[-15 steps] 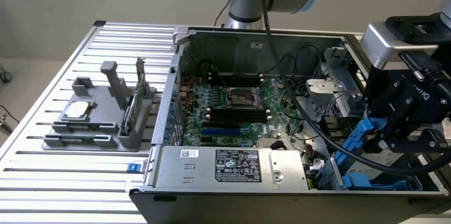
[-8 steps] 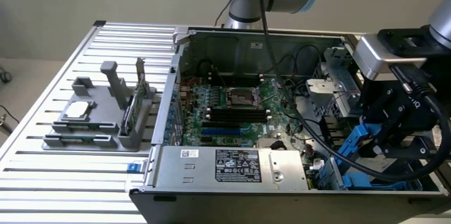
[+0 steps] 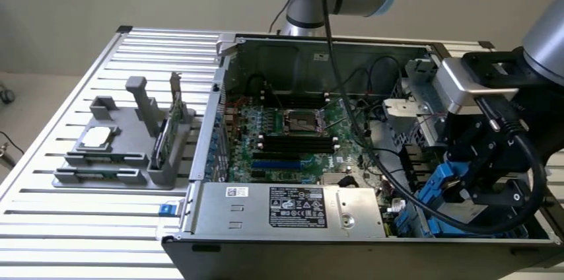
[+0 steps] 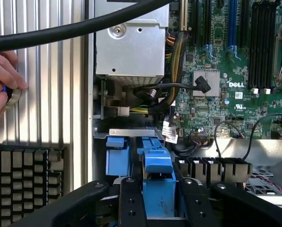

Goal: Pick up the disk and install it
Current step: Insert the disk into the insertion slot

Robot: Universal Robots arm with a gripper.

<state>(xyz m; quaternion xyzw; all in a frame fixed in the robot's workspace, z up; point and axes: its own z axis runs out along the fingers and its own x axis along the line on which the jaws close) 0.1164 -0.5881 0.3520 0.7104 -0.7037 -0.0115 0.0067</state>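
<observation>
The disk [image 3: 460, 212] shows as a silver edge with a blue plastic bracket, standing on edge in the drive bay at the front corner of the open computer case [image 3: 211, 128], on the exterior view's right. My gripper [image 3: 476, 191] reaches down into that bay from above and is shut on the disk. In the wrist view, my gripper [image 4: 159, 205] has its black fingers [image 4: 130, 203] on both sides of the disk's blue bracket [image 4: 159, 182]. The disk's flat label face is hidden.
A second blue bracket [image 4: 117, 158] sits beside the held one. The grey power-supply box [image 3: 291, 207] lies along the case front, next to the motherboard [image 3: 291, 128]. A grey parts holder [image 3: 123, 151] stands on the slatted table. A person's hand [image 4: 3, 78] rests near a black keyboard [image 4: 25, 184].
</observation>
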